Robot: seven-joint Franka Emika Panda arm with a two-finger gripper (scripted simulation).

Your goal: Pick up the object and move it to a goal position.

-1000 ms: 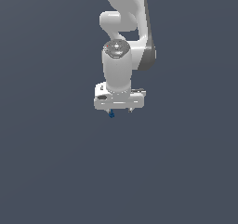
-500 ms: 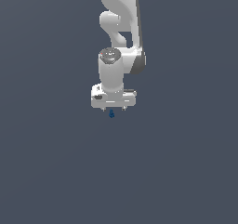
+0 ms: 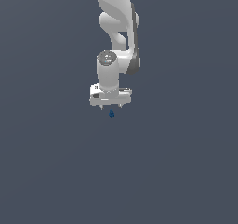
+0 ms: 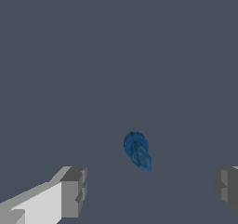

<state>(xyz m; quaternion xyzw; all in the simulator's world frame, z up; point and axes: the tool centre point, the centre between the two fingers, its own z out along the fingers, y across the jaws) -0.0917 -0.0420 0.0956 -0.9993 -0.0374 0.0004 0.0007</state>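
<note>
While your tool is hanging wide open, it is gripping nothing.
You are seeing the dark blue object sitting just below, between its fingers.

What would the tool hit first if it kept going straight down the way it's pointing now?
Probably the small blue object: it sits just below the open tool, roughly between the fingers in the wrist view. Depth is unclear, so the fingertips might instead pass beside it.

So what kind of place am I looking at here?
Most likely a bare simulated test scene, not a real room. Everything is a flat, featureless grey surface, with only a smooth white rendered arm, its open hand, and a tiny dark blue object below it.
</note>
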